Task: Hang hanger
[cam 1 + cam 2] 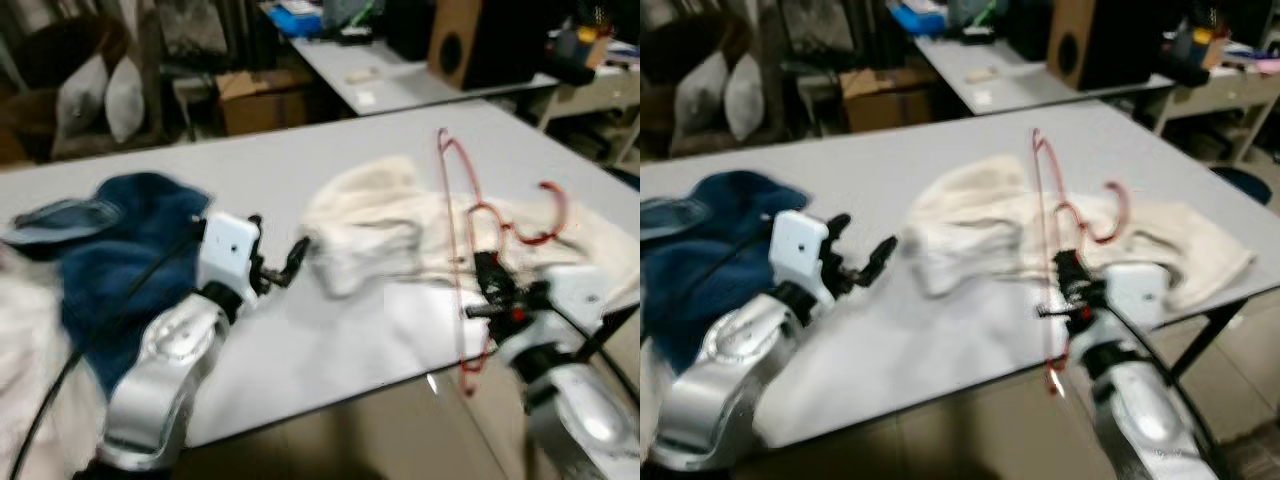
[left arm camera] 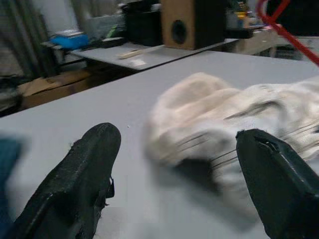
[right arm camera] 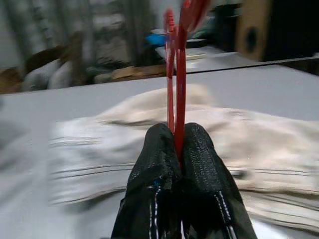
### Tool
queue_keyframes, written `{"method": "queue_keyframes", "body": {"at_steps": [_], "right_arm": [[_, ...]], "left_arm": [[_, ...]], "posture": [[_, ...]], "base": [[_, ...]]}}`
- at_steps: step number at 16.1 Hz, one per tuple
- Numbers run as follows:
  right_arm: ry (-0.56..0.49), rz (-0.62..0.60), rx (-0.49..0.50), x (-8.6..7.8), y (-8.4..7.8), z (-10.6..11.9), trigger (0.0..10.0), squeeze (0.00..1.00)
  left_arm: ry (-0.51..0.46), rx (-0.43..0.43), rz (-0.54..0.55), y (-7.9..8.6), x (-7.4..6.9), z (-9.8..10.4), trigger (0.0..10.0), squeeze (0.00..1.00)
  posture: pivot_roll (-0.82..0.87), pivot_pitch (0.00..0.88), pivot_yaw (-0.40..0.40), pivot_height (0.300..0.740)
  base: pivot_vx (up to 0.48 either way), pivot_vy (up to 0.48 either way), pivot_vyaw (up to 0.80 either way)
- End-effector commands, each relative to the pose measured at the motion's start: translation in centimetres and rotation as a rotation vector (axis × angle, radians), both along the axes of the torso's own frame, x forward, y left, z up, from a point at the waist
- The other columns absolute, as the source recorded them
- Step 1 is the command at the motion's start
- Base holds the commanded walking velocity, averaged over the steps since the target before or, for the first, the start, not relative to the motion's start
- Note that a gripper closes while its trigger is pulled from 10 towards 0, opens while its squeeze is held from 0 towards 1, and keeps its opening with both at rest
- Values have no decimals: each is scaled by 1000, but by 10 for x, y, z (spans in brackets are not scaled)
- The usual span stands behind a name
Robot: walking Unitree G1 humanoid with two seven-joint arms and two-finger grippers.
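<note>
A thin red hanger [image 1: 462, 215] stands tilted above the white garment [image 1: 400, 235] spread on the grey table [image 1: 290, 170]. My right gripper [image 1: 492, 287] is shut on the hanger's shoulder near the table's front right edge. In the right wrist view the fingers [image 3: 194, 149] pinch the red hanger [image 3: 177, 84]. My left gripper [image 1: 278, 262] hovers open just left of the garment, its fingers [image 2: 89, 169] apart with nothing between them. The hook [image 1: 552, 212] curls to the right over the garment.
A dark blue cloth [image 1: 120, 250] lies at the table's left. Behind the table stand a second table [image 1: 400, 75], a wooden speaker [image 1: 455, 40], a cardboard box [image 1: 255, 95] and pillows [image 1: 100, 95]. Bare floor [image 1: 390, 430] lies below the front edge.
</note>
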State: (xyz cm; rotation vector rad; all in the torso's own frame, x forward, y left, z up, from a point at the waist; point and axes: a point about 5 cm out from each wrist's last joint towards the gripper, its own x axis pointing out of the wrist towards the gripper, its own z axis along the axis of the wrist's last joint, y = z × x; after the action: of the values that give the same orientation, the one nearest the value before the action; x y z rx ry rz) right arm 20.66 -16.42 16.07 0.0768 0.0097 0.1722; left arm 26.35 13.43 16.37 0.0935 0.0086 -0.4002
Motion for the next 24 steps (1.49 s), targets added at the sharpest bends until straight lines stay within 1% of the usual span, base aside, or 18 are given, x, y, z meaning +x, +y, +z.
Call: {"method": "queue_keyframes", "body": {"at_steps": [1,3,5,6,7,8,10,13,14,15,17,19,20,21,22,24], "right_arm": [[7,-1,-28,1,-2,-1,10000,0],[-7,0,-65,2,0,-1,10000,0],[-12,5,-68,3,0,-1,10000,0],[-16,7,-69,3,0,0,10000,0],[-18,10,-73,3,0,0,10000,0],[-18,18,-83,2,0,-1,10000,0],[-20,23,-87,2,0,-1,10000,0],[-27,22,-82,3,1,-1,10000,0],[-30,38,-85,2,3,-1,10000,0],[-28,57,-88,2,5,-2,10000,0],[-21,102,-79,3,10,-4,10000,0],[-24,115,-81,6,11,-3,10000,0],[-28,117,-79,7,12,-3,10000,0],[-30,123,-83,9,14,-5,10000,0],[-31,133,-84,12,17,-6,10000,0],[-28,152,-87,13,21,-7,10000,0]], "left_arm": [[2,4,10,1,-1,1,10000,0],[-5,5,10,1,-1,3,10000,0],[-33,21,-2,-2,-1,9,10000,0],[-40,18,14,-1,-1,9,10000,0],[-34,-8,31,0,0,9,10000,0],[-41,-1,18,-1,-1,10,10000,0],[-38,-19,-7,-3,-3,11,10000,0],[-24,12,-16,-1,0,9,10000,0],[-20,46,-6,2,6,9,10000,0],[-26,61,16,4,12,11,10000,0],[-52,67,33,6,25,18,10000,0],[-57,81,55,11,35,21,10000,0],[-44,81,75,16,40,21,10000,737],[-40,107,150,27,51,22,10000,1000],[-32,123,223,40,64,25,10000,1000],[-55,155,284,56,82,35,10000,1000]], "posture": [[-34,0,30,740],[-28,0,32,740],[-26,0,32,740],[-26,0,33,740],[-27,0,32,740],[-23,0,32,740],[-20,0,38,740],[-18,0,51,740],[-14,0,56,740],[-12,0,58,740],[-8,0,55,740],[-9,0,53,740],[-7,0,53,740],[-8,0,54,740],[-8,0,57,740],[-13,0,64,740]], "base": [[0,375,0],[0,186,0],[0,-480,0],[0,-480,0],[0,-480,0],[0,0,0],[0,0,0],[0,0,0],[0,0,0],[0,0,0],[0,0,0],[0,0,0],[0,0,0],[0,0,0],[0,0,0],[0,0,0]]}}
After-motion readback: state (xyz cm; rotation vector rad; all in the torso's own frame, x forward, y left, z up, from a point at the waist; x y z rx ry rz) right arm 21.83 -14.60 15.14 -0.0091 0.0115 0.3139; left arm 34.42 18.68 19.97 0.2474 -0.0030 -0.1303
